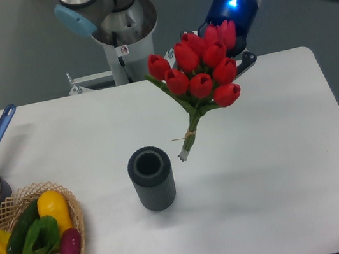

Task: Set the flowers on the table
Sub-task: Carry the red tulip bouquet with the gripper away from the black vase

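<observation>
jaws: hidden behind the blooms, grip cannot be told | gripper point(233, 49): up-right of the dark cylinder point(152, 178) | flowers point(198, 74): held aloft, tilted, stem ends just right of the cylinder's rim, clear of the table point(279, 167) | handling: judged light, soft, bruisable; best held at the tied stems

Bright even overhead light, soft shadows on table point(279, 167) (slight blur throughout)
</observation>
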Controlling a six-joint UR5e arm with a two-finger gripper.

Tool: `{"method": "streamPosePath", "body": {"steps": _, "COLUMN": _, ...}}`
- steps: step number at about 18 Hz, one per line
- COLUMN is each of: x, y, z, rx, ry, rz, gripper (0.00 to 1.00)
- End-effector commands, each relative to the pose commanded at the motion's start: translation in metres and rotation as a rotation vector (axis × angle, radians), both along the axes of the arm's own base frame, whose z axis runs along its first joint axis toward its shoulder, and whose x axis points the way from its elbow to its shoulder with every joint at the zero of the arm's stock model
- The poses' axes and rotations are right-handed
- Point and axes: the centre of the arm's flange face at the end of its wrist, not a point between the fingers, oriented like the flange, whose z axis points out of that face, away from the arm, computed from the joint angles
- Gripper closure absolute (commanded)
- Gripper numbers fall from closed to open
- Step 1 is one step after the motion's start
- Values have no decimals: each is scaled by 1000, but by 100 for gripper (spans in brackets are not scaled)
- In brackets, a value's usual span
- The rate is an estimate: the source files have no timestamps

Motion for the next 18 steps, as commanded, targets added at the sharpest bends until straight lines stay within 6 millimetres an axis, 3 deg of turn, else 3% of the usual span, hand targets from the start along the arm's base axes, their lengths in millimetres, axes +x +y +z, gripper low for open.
{"method": "streamPosePath", "body": {"steps": 9, "x": -7, "y": -8, "z": 6, "rx": -7, "ry": 10, "rz": 23, "gripper": 68}}
{"method": "streamPosePath", "body": {"steps": 18, "x": -16, "y": -14, "z": 11, "rx": -132, "ry": 91, "rz": 64, "gripper": 68}}
